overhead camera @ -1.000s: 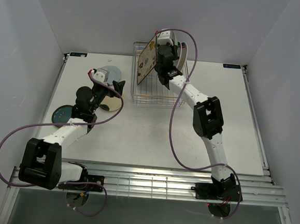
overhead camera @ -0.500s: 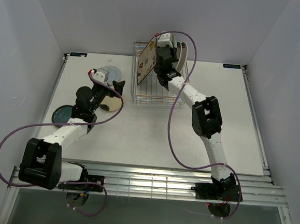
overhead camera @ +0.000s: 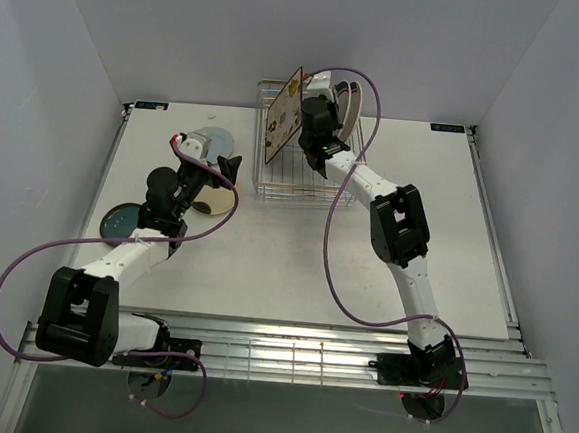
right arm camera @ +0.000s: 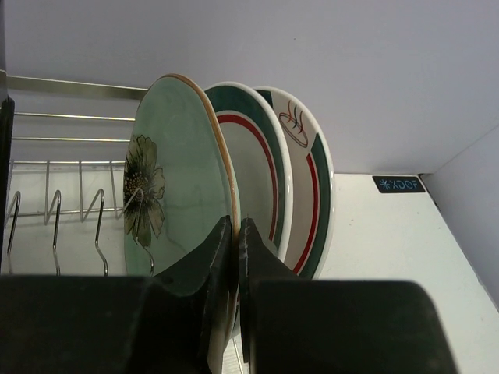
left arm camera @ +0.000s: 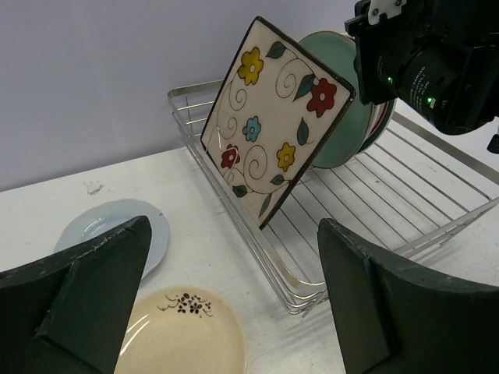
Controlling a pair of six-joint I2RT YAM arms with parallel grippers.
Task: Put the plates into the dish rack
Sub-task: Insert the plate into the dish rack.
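- At the far middle of the tabletop [overhead camera: 420, 217]: the dish rack [overhead camera: 294, 182], silver wire with upright prongs inside.
- In its right end, standing on edge side by side between the prongs: a pale green plate [right arm camera: 171, 195] with a drawn flower, then two white plates with teal and red rims [right arm camera: 256, 175] behind it, all packed close.
- Over the rack's left part: a square flowered plate [left arm camera: 273, 117], tilted on one corner, lowest corner down among the wires near the side rail, top leaning toward the green plate.
- Right jaws pressed together, the green plate's rim between them, raised over the rack just beside the square plate's upper corner. Contact with that plate impossible to tell.
- Left jaws spread wide and empty, fingers [left arm camera: 86, 296] at either side of the wrist view. Held above the tabletop over a cream plate [left arm camera: 183, 335] with a small dark sprig pattern.
- Flat on the tabletop left of the rack: that cream plate and, just beyond it, a blue-grey plate [left arm camera: 109, 234], the two close together.
- Farther left and nearer the arm bases, well apart from the rack: a dark teal plate [overhead camera: 119, 221], lying flat.
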